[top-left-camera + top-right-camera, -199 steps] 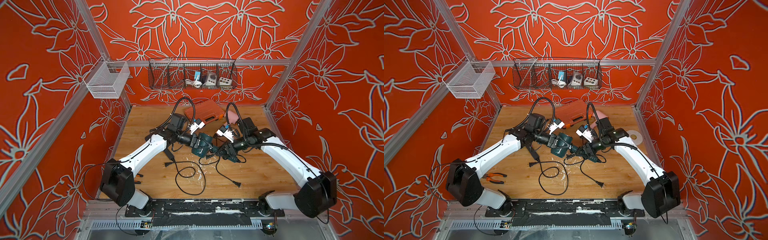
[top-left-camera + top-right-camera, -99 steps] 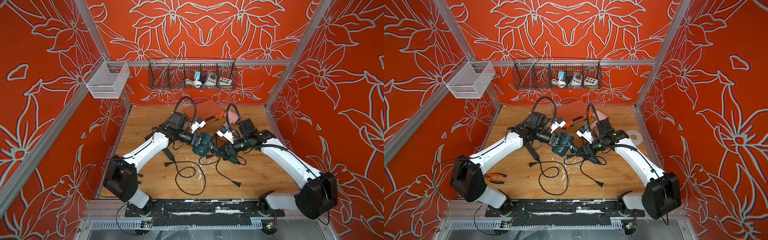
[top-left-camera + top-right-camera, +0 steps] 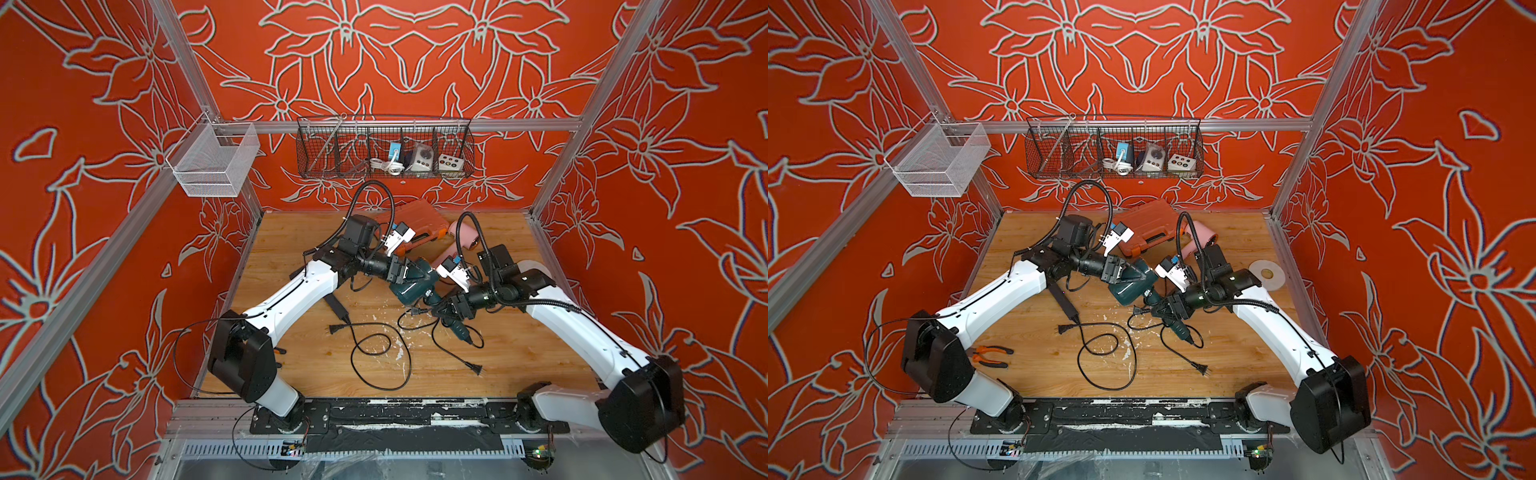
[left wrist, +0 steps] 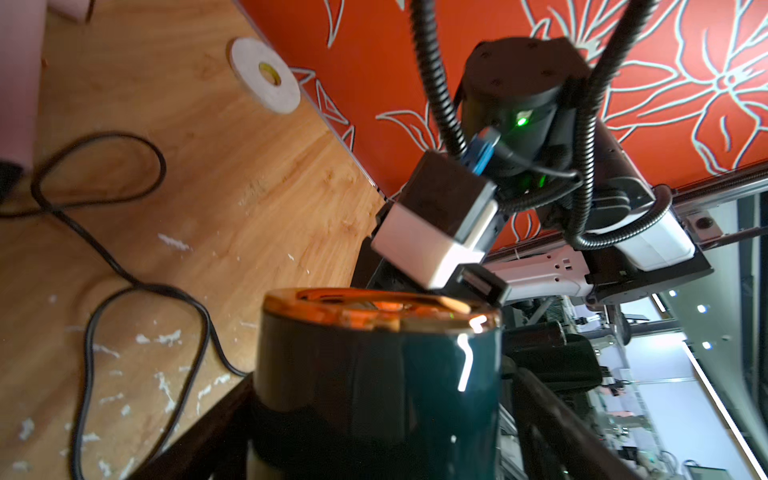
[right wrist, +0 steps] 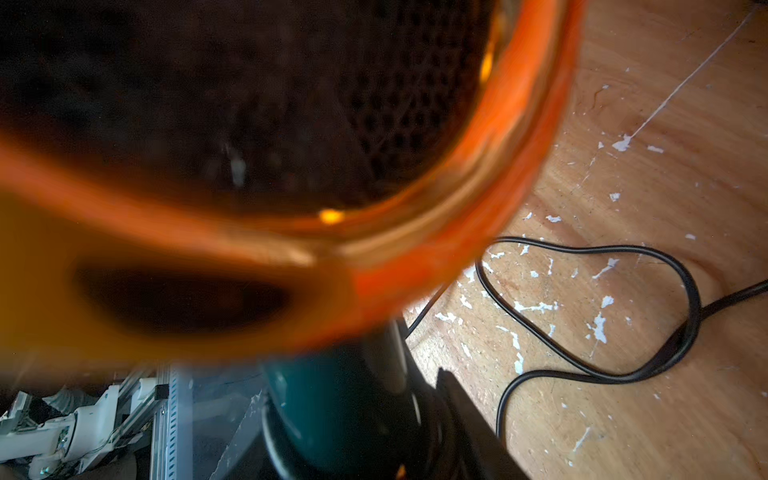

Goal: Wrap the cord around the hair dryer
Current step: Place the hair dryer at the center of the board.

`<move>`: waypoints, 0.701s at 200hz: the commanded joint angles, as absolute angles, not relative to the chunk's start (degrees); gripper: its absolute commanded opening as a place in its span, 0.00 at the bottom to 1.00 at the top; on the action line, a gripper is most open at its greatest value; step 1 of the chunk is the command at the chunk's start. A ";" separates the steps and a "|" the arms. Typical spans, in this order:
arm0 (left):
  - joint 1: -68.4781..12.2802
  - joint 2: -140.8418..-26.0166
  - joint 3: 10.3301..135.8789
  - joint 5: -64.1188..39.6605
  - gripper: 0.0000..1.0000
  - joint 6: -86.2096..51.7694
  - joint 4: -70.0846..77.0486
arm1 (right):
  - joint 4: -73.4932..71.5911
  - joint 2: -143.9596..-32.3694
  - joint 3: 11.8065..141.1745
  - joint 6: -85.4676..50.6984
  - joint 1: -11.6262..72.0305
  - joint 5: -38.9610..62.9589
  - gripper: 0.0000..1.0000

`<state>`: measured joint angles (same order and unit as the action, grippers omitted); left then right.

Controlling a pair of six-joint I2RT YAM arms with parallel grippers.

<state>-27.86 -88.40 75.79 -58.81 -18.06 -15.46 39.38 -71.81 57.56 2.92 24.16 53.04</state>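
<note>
**Top views.** In both top views the teal hair dryer (image 3: 412, 286) sat near the middle of the desk (image 3: 519, 357), with its handle angled toward the front right corner. The left jaws stood wide apart astride the barrel, and the right jaws were closed about the handle. The cord (image 3: 456, 354) lay slack on the desk, its plug (image 3: 478, 368) near the middle. No turn could be seen on the body. A second black cord (image 3: 386, 388) looped just beside it, nearer the front left corner.

**Left wrist view.** The hair dryer (image 4: 374, 374) filled the space between the left jaws. Whether they pressed the barrel or merely flanked it could not be told.

**Right wrist view.** The orange rim and dark grille of the hair dryer (image 5: 270, 124) loomed close and blurred. The teal handle ran between the right jaws, and a loop of cord (image 5: 693, 303) lay on the desk beyond.

**Hazards, as judged.**
- If the left jaws were not bearing on the barrel, the hair dryer would hang from the handle alone and could pivot in that grip.
- The slack cord could catch the second black cord and drag it along.
- Turns laid on the smooth barrel could slide off.
</note>
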 commanded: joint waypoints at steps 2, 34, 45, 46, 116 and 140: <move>-29.40 -86.76 77.78 -62.02 0.94 -17.73 -10.34 | 38.02 -71.13 55.94 -2.49 22.10 49.58 0.00; -29.27 -86.67 77.95 -61.19 0.95 -17.85 -10.20 | 36.36 -70.34 54.35 -4.04 20.30 50.14 0.00; -29.27 -86.77 77.96 -60.93 0.96 -17.99 -10.20 | 35.68 -69.89 53.99 -4.63 19.70 50.48 0.00; -29.27 -86.76 77.96 -60.92 0.96 -18.00 -10.20 | 35.59 -69.88 53.94 -4.65 19.65 50.55 0.00; -28.75 -85.93 77.23 -55.37 0.99 -19.88 -8.20 | 35.26 -68.12 53.09 -4.75 18.42 50.75 0.00; -27.98 -85.02 76.92 -51.64 0.99 -19.82 -8.37 | 34.21 -67.57 51.84 -5.87 17.18 50.24 0.00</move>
<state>-28.16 -88.29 75.96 -52.31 -19.03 -10.57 35.92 -68.47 53.49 -2.57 19.16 53.56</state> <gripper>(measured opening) 0.991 0.455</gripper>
